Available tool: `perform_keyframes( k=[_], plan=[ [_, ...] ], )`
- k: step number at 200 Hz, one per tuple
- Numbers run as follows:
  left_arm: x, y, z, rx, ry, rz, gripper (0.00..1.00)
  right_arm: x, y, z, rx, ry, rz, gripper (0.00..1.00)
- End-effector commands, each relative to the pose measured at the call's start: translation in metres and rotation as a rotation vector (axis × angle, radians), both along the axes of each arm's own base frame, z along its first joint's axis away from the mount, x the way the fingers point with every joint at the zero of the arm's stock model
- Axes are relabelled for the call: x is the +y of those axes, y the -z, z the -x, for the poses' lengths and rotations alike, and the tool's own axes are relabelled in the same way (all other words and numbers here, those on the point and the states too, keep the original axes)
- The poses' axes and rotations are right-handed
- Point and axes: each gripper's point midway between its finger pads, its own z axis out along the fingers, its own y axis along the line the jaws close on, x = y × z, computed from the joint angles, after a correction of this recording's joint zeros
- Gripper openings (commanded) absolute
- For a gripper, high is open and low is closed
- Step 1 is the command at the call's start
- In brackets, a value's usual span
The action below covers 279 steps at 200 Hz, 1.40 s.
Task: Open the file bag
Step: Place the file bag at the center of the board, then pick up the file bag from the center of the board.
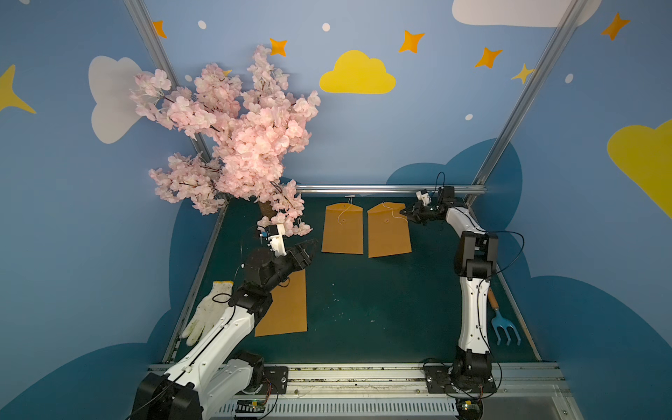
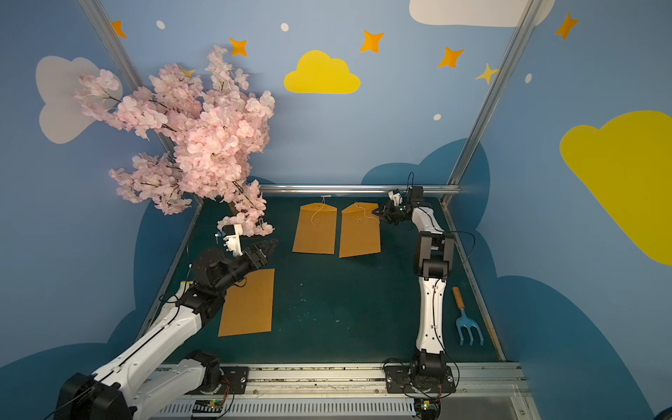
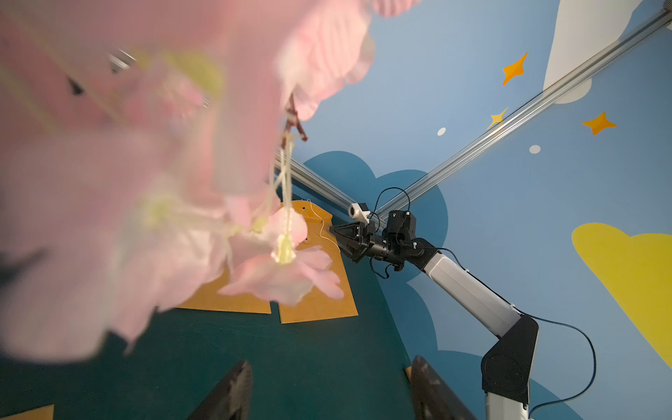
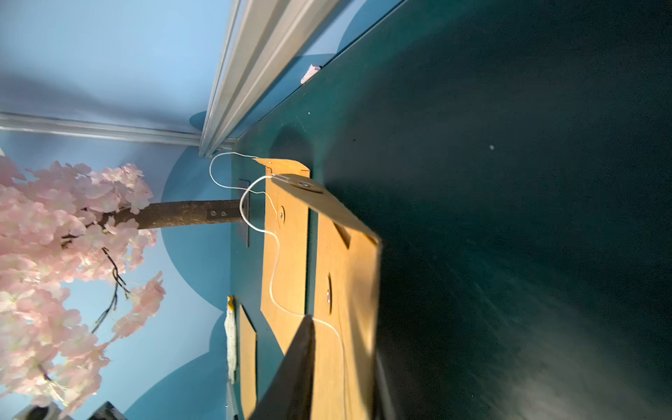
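File bag (image 1: 388,232) — flat, flap (image 1: 385,210) beside right jaws

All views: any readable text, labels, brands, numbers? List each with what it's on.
No readable text in any view.
Middle file bag, right file bag, near file bag: plain brown, no print.
Walls: painted clouds and stars only.
White tag: too small to read.
Circuit board: too small to read.
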Motion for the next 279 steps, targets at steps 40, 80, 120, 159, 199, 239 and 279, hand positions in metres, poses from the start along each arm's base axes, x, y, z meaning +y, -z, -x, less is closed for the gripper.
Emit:
perform_keyframes(
  k=[40, 80, 120, 159, 199, 239, 279],
  plan=[
    [0.011, 0.026, 0.014, 0.135, -0.027, -0.076, 0.69, -0.018, -0.018, 0.002, -0.051, 0.053, 0.124, 0.44],
    [0.031, 0.037, 0.026, 0.239, -0.123, -0.157, 0.69, -0.031, -0.032, 0.013, -0.079, 0.075, 0.23, 0.48],
    [0.035, 0.043, 0.036, 0.284, -0.145, -0.175, 0.69, -0.02, -0.038, 0.006, -0.076, 0.048, 0.176, 0.5],
    [0.046, 0.048, 0.044, 0.327, -0.19, -0.219, 0.69, -0.012, -0.037, 0.007, -0.063, 0.047, 0.197, 0.49],
    [0.075, 0.073, 0.053, 0.552, -0.301, -0.409, 0.69, 0.008, -0.068, 0.049, -0.106, 0.005, 0.207, 0.49],
    [0.098, 0.099, 0.064, 0.746, -0.411, -0.624, 0.69, 0.053, -0.086, 0.121, -0.135, -0.12, 0.267, 0.5],
    [0.114, 0.129, 0.076, 0.884, -0.505, -0.739, 0.69, 0.092, -0.101, 0.184, -0.154, -0.237, 0.315, 0.49]
  ],
)
